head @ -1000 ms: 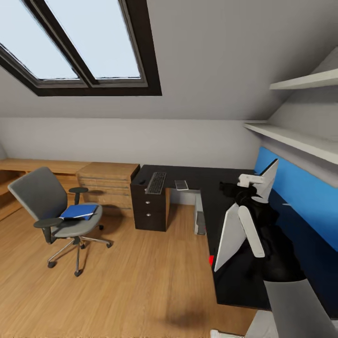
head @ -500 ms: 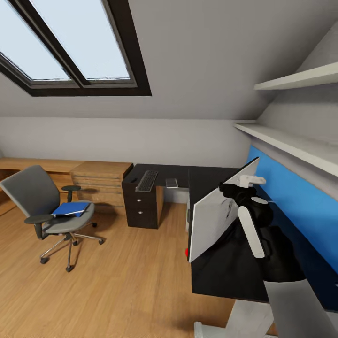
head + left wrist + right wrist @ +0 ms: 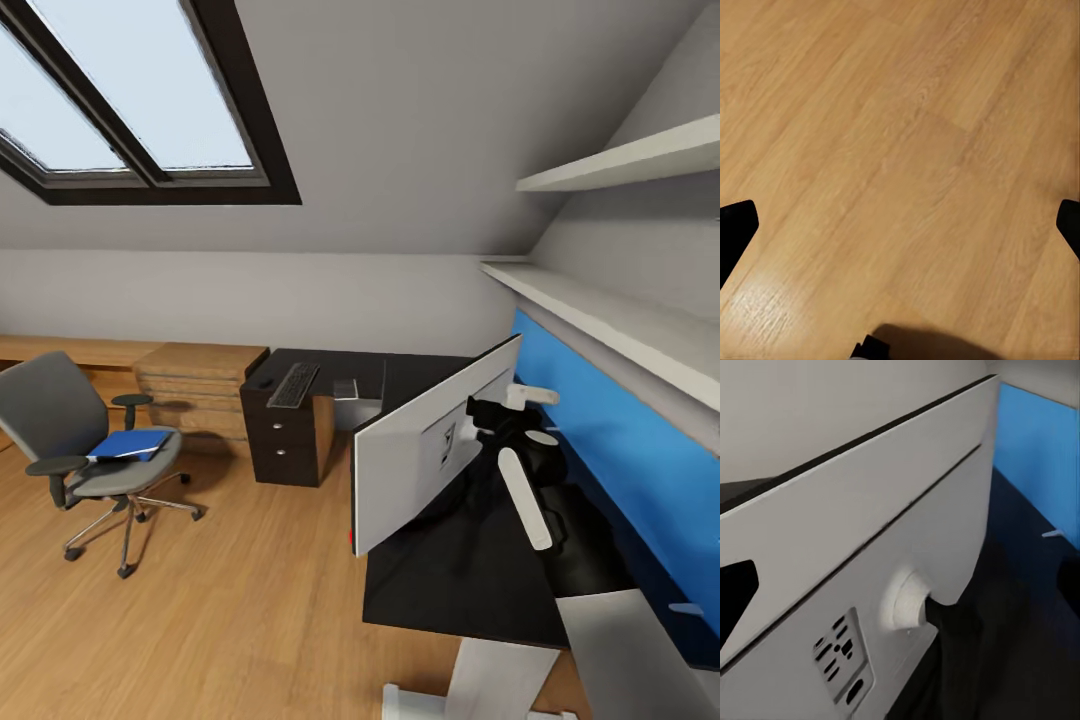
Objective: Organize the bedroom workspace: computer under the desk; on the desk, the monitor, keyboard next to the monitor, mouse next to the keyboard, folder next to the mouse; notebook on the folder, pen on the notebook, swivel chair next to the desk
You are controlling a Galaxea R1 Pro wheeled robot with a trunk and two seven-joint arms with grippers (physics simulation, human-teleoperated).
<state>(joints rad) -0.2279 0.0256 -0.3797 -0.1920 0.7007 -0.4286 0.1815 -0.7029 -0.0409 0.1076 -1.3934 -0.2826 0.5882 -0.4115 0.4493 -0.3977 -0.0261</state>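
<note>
Monitor is swinging around on the desk, its white back now turning toward me. I am holding my right gripper behind it; whether it is clamped, I cannot tell. Left gripper is hanging apart above floor. Positioning looks unfinished.

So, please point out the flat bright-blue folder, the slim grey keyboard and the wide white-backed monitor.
flat bright-blue folder [image 3: 128, 443]: head view, middle of its cover.
slim grey keyboard [image 3: 293, 384]: head view, middle of its keys.
wide white-backed monitor [image 3: 420, 450]: head view, white back panel.
</note>
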